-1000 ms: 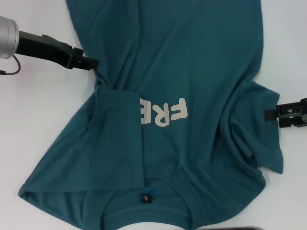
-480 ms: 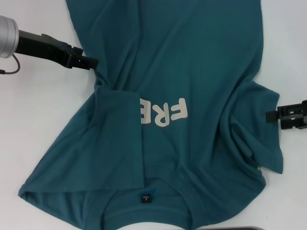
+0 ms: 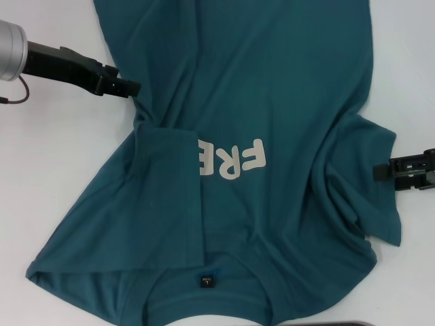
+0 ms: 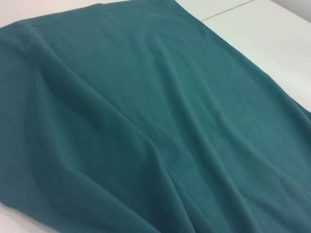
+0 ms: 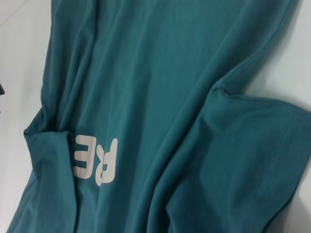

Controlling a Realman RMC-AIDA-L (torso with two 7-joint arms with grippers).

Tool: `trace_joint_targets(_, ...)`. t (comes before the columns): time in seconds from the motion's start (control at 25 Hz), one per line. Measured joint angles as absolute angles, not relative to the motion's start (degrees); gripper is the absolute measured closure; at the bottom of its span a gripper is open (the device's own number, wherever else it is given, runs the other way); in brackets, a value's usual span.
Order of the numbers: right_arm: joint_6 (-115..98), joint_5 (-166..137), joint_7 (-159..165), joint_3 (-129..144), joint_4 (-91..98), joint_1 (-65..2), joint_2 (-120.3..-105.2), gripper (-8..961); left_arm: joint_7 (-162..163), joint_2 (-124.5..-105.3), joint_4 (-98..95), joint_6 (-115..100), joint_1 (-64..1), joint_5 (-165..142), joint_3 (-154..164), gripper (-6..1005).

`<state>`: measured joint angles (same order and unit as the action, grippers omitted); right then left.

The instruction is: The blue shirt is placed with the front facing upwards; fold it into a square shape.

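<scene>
The blue shirt (image 3: 272, 81) lies spread on the white table (image 3: 54, 170), collar and dark label (image 3: 206, 280) nearest me. Its left side is folded inward over the chest, so only "FRE" (image 3: 231, 159) of the white letters shows. My left gripper (image 3: 132, 88) hovers at the shirt's left edge, just above that fold. My right gripper (image 3: 379, 170) sits at the edge of the rumpled right sleeve (image 3: 367, 197). The left wrist view is filled with the shirt (image 4: 146, 121). The right wrist view shows the shirt (image 5: 160, 73), its letters (image 5: 97, 160) and the creased sleeve (image 5: 257, 145).
Bare white table shows left of the shirt and in a strip on the right (image 3: 408, 81). A dark object (image 3: 340, 324) peeks in at the near edge. A seam in the table surface (image 4: 228, 10) runs beyond the shirt.
My right gripper has shifted slightly toward me along the right sleeve's edge. The left gripper and the shirt have stayed put.
</scene>
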<state>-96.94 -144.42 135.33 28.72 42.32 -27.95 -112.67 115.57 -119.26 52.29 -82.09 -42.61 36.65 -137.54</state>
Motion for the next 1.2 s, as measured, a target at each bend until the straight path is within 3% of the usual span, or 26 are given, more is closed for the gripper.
trace_joint_targets(1.2,-94.8,-144.2,134.2,28.6,40.0,-28.7,-112.67,201,115.3,-119.0,52.3,-81.1,-42.4,36.7,-137.5,415)
